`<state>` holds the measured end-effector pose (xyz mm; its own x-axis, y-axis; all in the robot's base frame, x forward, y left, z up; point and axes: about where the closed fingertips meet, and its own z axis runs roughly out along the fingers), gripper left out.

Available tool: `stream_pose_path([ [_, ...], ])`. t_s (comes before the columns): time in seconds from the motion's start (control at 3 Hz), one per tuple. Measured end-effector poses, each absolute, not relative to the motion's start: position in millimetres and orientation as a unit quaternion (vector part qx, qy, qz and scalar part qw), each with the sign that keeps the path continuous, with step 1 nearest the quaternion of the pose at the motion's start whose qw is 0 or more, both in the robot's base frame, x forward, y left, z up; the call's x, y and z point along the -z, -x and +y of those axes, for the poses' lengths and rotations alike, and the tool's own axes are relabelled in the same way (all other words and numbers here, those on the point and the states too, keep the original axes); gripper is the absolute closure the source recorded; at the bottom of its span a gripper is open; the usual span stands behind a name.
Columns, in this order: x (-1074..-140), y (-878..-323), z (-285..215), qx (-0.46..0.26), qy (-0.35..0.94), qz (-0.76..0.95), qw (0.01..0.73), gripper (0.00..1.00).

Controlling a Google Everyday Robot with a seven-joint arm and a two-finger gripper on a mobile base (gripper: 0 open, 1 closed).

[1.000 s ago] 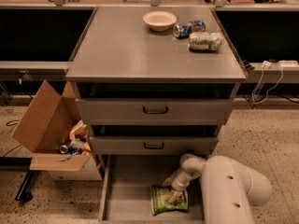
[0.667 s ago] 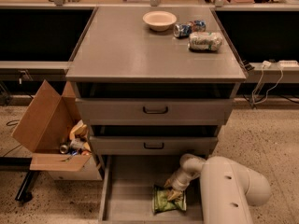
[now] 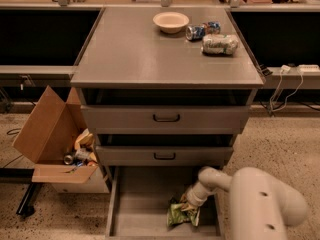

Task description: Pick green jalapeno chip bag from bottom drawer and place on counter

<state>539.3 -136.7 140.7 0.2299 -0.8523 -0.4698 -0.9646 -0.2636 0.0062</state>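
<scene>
Tool atop green jalapeno chip bag, seemingly lying crosswise.

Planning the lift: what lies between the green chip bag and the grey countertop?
Camera view: two grey drawers with black handles lie between the glossy green chip bag, gripper at it, and the flat grey counter.

1. We see the counter as smooth, matt grey, metal by its look.
2. The bottom drawer has a dull grey metal floor.
3. The green jalapeno chip bag is glossy and crinkled.
4. The gripper, down in the bottom drawer at the bag, ends a smooth cream arm with a plastic-like sheen.
5. The box is matt brown cardboard.
6. The floor looks speckled, like stone.
</scene>
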Motion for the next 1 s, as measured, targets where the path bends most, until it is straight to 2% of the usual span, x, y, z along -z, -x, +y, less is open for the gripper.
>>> stream_pose_path([
  [0.33, -217.2, -539.3, -160.0, -0.152, 0.765, 0.585, 0.223, 1.00],
  [0.67, -276.2, -503.5, -181.9, -0.145, 0.757, 0.574, 0.276, 1.00],
  [1.0, -275.9, -503.8, -181.0, -0.145, 0.757, 0.574, 0.275, 1.00],
])
